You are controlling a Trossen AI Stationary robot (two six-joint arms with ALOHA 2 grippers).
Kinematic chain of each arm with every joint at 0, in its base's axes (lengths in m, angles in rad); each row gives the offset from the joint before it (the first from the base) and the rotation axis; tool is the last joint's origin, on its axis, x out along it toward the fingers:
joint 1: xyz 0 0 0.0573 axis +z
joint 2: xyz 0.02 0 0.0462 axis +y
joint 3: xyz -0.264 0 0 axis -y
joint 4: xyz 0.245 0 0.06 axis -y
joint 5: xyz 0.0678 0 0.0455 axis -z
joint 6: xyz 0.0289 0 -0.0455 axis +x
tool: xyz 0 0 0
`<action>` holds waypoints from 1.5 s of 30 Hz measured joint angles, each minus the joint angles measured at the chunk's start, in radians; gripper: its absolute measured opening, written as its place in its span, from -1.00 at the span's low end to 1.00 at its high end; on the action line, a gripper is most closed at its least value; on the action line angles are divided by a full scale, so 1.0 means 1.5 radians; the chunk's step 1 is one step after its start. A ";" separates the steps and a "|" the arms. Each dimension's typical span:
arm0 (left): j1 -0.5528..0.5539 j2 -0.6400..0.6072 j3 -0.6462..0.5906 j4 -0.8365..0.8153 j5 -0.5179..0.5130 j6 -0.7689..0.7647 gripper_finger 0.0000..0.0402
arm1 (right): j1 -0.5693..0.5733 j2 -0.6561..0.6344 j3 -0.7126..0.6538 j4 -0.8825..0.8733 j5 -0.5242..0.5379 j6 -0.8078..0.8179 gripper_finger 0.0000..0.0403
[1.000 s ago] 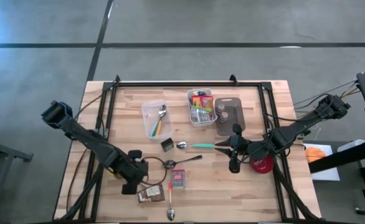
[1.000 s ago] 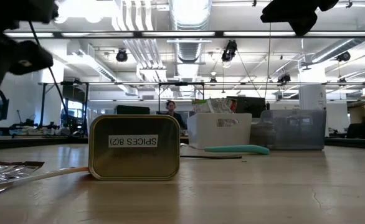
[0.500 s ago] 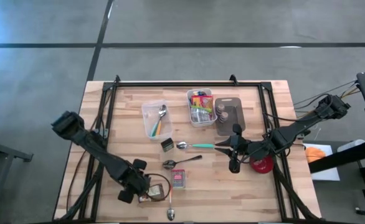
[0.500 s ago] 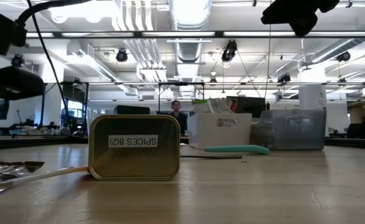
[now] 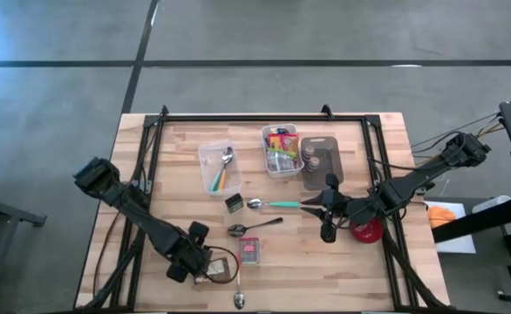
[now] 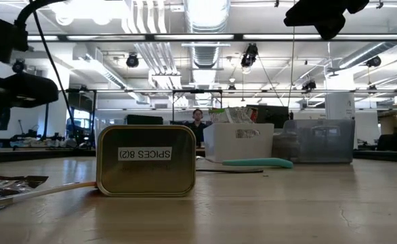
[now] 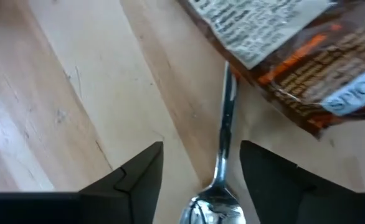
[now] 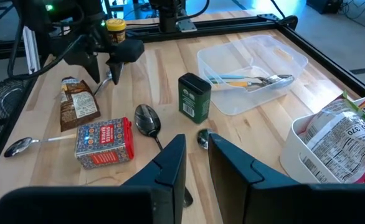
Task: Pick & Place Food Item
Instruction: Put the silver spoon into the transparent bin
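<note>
The food item, a brown snack packet [image 5: 217,274], lies flat near the table's near edge; it also shows in the left wrist view [image 7: 307,74] and the right wrist view [image 8: 78,102]. My left gripper [image 5: 191,262] points down just left of it, open. In the left wrist view my left gripper [image 7: 201,155] has one finger on each side of a metal spoon [image 7: 227,124] lying on the wood; I cannot tell whether they touch it. My right gripper [image 5: 318,208] hangs raised right of centre, with my right gripper [image 8: 197,146] slightly open and empty.
A red tin [image 5: 249,251], a dark spoon [image 5: 254,226], a green tin [image 5: 235,203] and a teal-handled spoon [image 5: 278,205] lie mid-table. At the back stand a clear bin [image 5: 219,166] with utensils, a bin of food packets [image 5: 282,150] and a dark tray [image 5: 321,162]. Another spoon [image 5: 238,286] lies at the near edge.
My left arm has come down and a little toward the near edge, bringing its gripper low beside the brown packet, and its wrist has rolled. The packet and the other things lie where they were.
</note>
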 joint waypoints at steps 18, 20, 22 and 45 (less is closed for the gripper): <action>-0.006 0.025 0.001 0.012 0.027 -0.003 -0.89 | 0.000 0.000 0.000 0.000 0.000 0.002 -0.67; -0.006 0.025 0.001 0.012 0.024 -0.005 -0.94 | 0.000 0.000 0.000 0.000 0.000 0.002 -0.67; -0.006 0.025 0.001 0.012 0.013 -0.006 -0.94 | 0.000 0.000 0.000 0.000 -0.001 0.002 -0.67; -0.006 0.025 0.124 -0.223 -0.141 0.067 -1.00 | 0.000 0.001 0.000 0.000 -0.001 0.001 -0.67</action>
